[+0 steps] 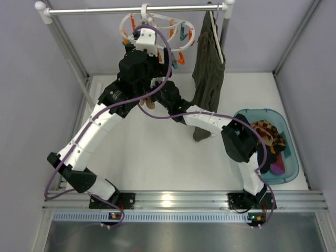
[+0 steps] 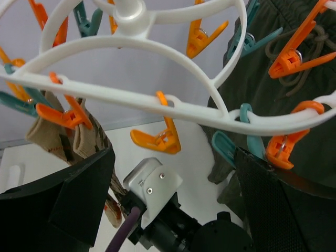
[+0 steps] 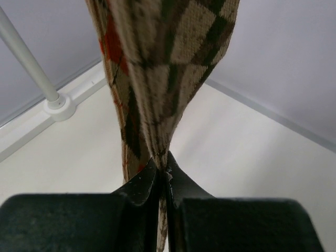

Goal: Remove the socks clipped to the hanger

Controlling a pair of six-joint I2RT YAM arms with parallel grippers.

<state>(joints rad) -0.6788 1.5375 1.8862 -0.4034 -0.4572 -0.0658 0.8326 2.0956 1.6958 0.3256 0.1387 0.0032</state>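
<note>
The right tool (image 3: 164,170) is pressed narrow on the lower end of an argyle sock (image 3: 163,63). Its two black fingers meet on the fabric, and the sock rises straight up from them, out of the top of the right wrist view. Behind the sock there is the white worktop (image 3: 236,142) and the foot of a white pole (image 3: 55,102).

The left tool (image 2: 173,157) stands wide, with nothing between its fingers. It points level at the hanger (image 2: 136,89) from just under the white ring. Orange and teal clips dangle from this ring. On the left side one orange clip (image 2: 71,118) bites tan checked sock fabric; I cannot tell if it is one sock or two.

In the top view both arms reach to the hanger, which hooks on the rail (image 1: 105,9) at the far side. Beside it an olive garment (image 1: 207,73) hangs down to the worktop. Well apart, at the right, a teal basin (image 1: 247,113) holds loose socks (image 1: 270,134), one of them checked.
</note>
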